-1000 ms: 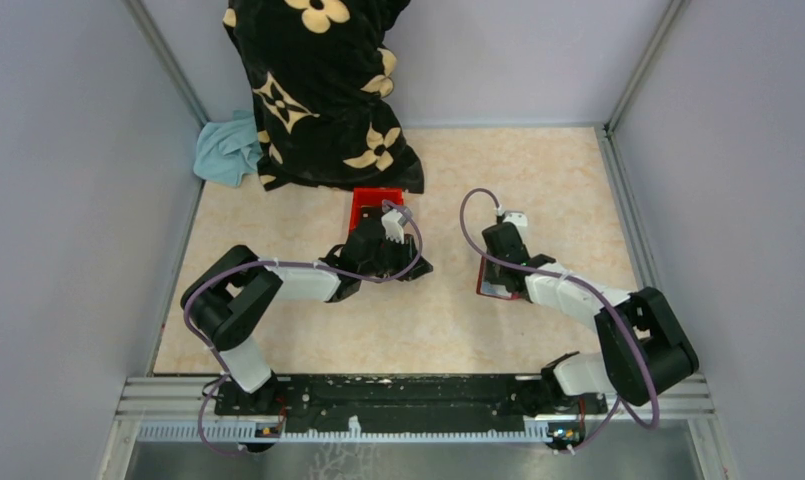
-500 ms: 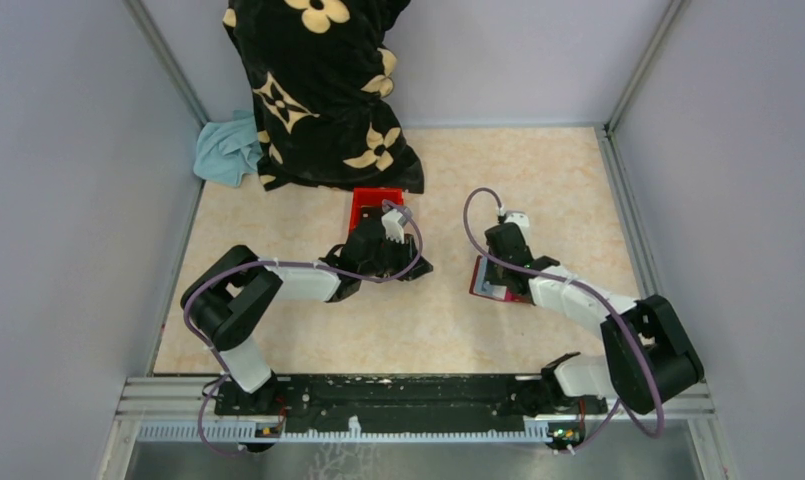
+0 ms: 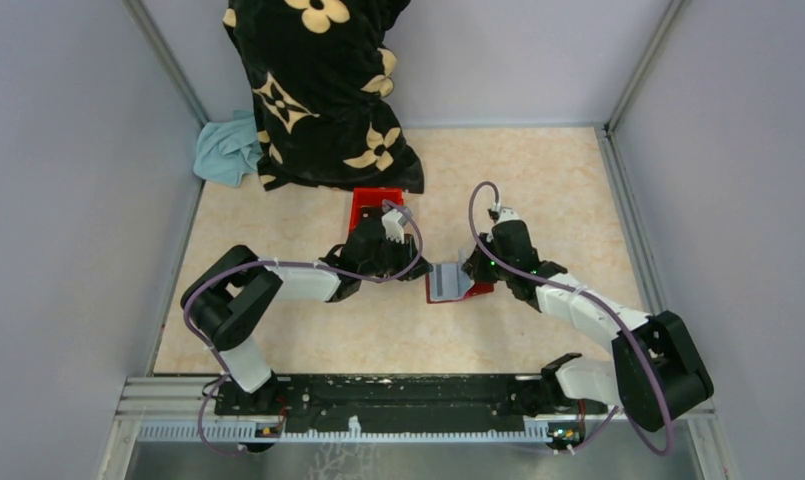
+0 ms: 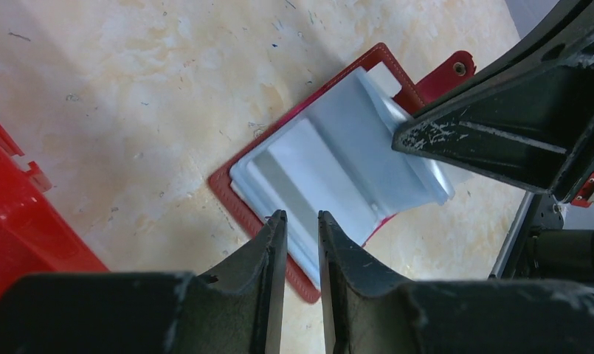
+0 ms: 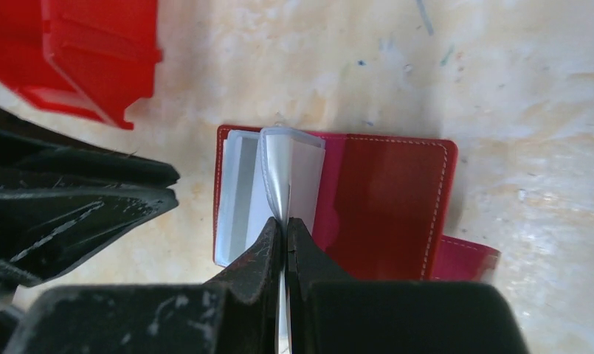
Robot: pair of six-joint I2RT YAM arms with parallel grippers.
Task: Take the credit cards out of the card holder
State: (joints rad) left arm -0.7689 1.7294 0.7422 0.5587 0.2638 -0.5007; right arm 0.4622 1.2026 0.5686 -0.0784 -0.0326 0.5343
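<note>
Centrally on the beige marbled tabletop (image 3: 548,180) lay the small dark red folding card holder (image 5: 386,199), spread open and flat, its strap sticking out at one corner. Its pale blue-grey plastic card sleeves (image 4: 330,158) sat on one half of the open wallet, partly lifted and fanned rather than lying flush.

The right gripper (image 5: 285,221) was clamped tight on the edge of one thin pale leaf of that stack, which curved up from the wallet into the pinch between the two black fingers (image 5: 260,254) with no gap visible. The bare red inner face of the holder lay to one side of those fingers, the rest of the sleeves to the other.

The left gripper (image 4: 301,217) hung just beside it, over the sleeve end of the holder. Its jaws stood a narrow slit apart with nothing between them – the pale sleeves and the stitched red border showed through the gap. Whether its tips touched the holder I could not tell. In the overhead view the two grippers were close together, with the holder beneath and between them.

The bright red plastic open box (image 3: 373,197) stood just beyond the left gripper. Behind it a black cloth with cream flower shapes (image 3: 318,90) was heaped against the back wall, with a crumpled light blue cloth (image 3: 228,150) at its left.
</note>
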